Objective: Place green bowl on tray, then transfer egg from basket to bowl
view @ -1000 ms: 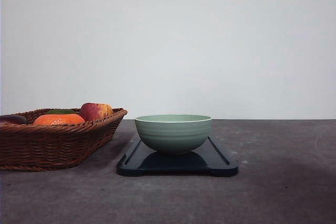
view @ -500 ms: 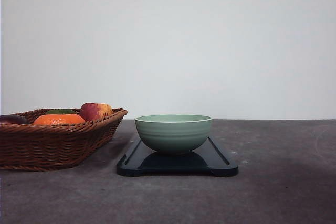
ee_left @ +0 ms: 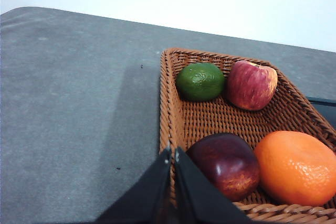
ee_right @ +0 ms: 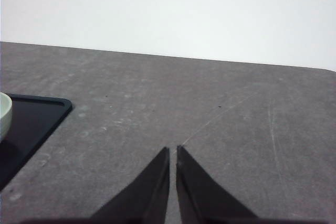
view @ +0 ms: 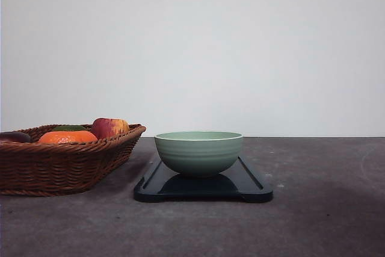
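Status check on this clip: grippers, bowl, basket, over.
Left gripper shut, empty, at the basket rim. Right gripper shut, empty, over bare table. Green bowl sits on tray. No egg seen among the basket's fruit.

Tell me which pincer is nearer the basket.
Left. The left pincer, shut, hangs over the basket rim beside the dark red apple. The right pincer sits over bare table beyond the tray.

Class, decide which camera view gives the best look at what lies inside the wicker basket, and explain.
The left wrist view: it looks down into the basket. The front view shows its woven side, with contents just peeking over the rim.
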